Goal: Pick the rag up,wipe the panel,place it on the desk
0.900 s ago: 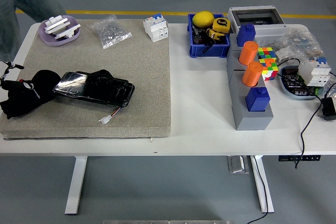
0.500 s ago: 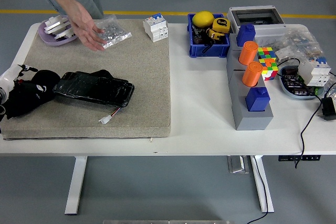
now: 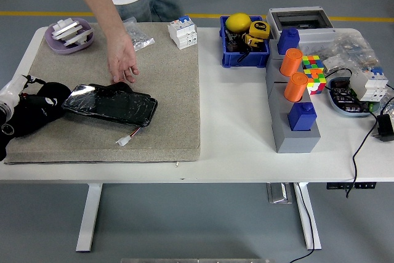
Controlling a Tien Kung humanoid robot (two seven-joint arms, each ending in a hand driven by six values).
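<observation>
A glossy black panel (image 3: 114, 105) lies flat on the grey felt mat (image 3: 166, 90), with a small white connector (image 3: 124, 140) on wires at its near edge. A black rag (image 3: 118, 86) shows as a small dark lump at the panel's far edge. A person's hand (image 3: 122, 61) reaches down from the top, its fingertips right at that lump. A black cloth rests on the mat against the panel's left end. My left hand, white, comes in at it from the left. I cannot tell how it is posed. My right arm is out of view.
At the mat's far edge are a purple dish (image 3: 69, 35) with white parts, a clear bag of small parts (image 3: 140, 38) and a white breaker (image 3: 183, 32). On the right stand a blue bin (image 3: 244, 44), a grey block with orange cylinders (image 3: 292, 100), a colour cube (image 3: 313, 72) and cables.
The person's arm came in from the top left, went from the bag down to the panel's far edge. The black lump on the panel looks smaller. My left hand moved in a little.
</observation>
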